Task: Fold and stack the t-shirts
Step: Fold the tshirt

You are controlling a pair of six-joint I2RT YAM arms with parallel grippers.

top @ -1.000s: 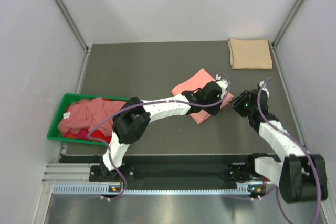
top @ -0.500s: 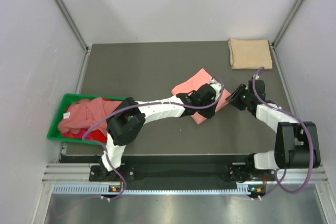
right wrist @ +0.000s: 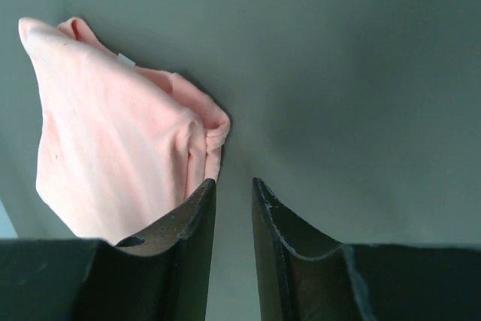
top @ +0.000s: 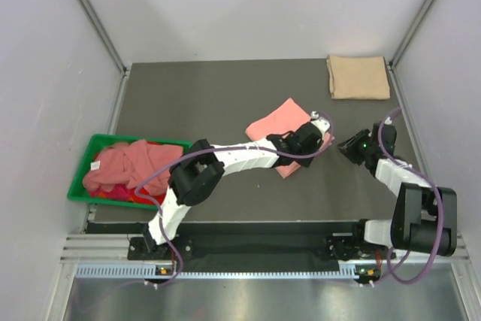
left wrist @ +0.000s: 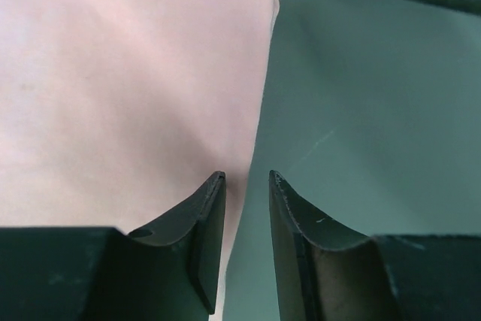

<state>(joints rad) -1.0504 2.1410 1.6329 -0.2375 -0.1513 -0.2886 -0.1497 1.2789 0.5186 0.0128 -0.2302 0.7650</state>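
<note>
A folded salmon-pink t-shirt [top: 279,121] lies mid-table. My left gripper [top: 321,128] hovers at its right edge, open by a narrow gap. In the left wrist view one finger of the gripper [left wrist: 246,176] is over the pink cloth [left wrist: 128,88] and the other over bare table, with nothing pinched. My right gripper [top: 348,146] sits just right of the shirt, slightly open. In the right wrist view the gripper [right wrist: 233,182] has only table between its fingers, with the shirt's bunched corner [right wrist: 120,148] to its left. A folded tan t-shirt [top: 358,77] lies at the back right. Crumpled pink and red t-shirts [top: 124,167] fill the bin.
The green plastic bin [top: 96,142] stands at the table's left front. The dark grey table [top: 188,103] is walled by white panels on three sides. My left arm stretches across the middle from the near edge to the shirt.
My left gripper's jaws have widened and it is still at the shirt's right edge. My right gripper has drawn back to the right, off the shirt's corner.
</note>
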